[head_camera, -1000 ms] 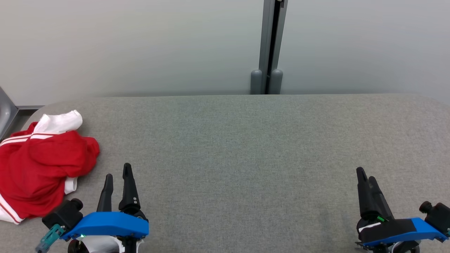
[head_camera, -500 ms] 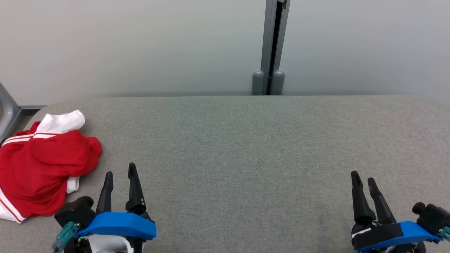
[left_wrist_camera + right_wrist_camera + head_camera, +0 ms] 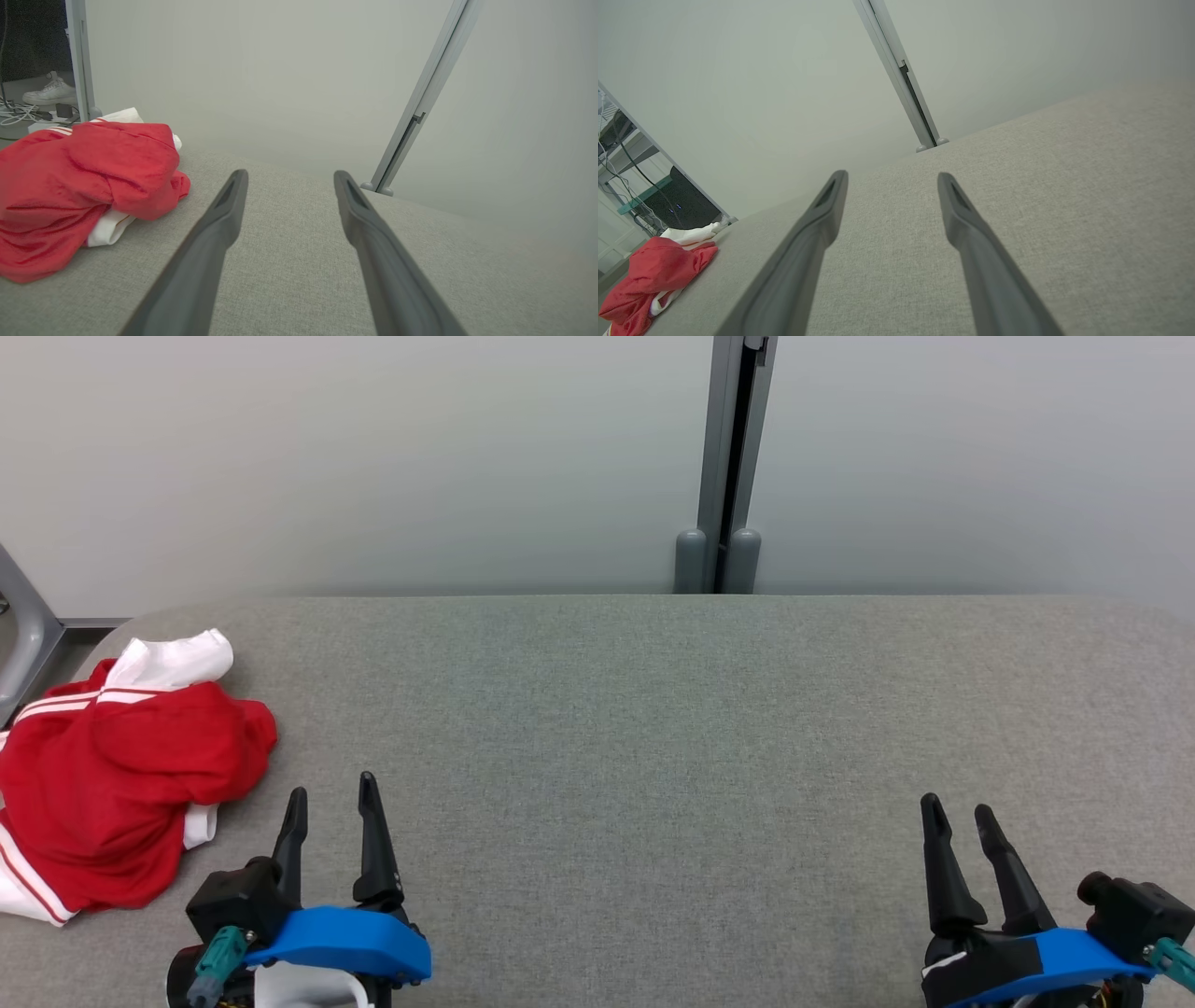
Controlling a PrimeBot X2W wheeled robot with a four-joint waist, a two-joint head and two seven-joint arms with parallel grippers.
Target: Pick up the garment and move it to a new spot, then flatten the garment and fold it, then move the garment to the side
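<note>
Crumpled red-and-white cloth garment (image 3: pixel 121 784) lies on grey fabric table (image 3: pixel 653 756) | your left gripper (image 3: pixel 331 786), right gripper (image 3: pixel 954 805): spread wide, empty | camera shifted; right gripper edged inward

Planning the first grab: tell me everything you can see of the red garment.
The garment is red and soft-looking, with thin white stripes and white fabric showing at its far end and underneath. It lies crumpled in a loose heap, unfolded, at the left end of the grey cloth-covered table. Only the table touches it; the open left gripper stands apart to its right.
</note>
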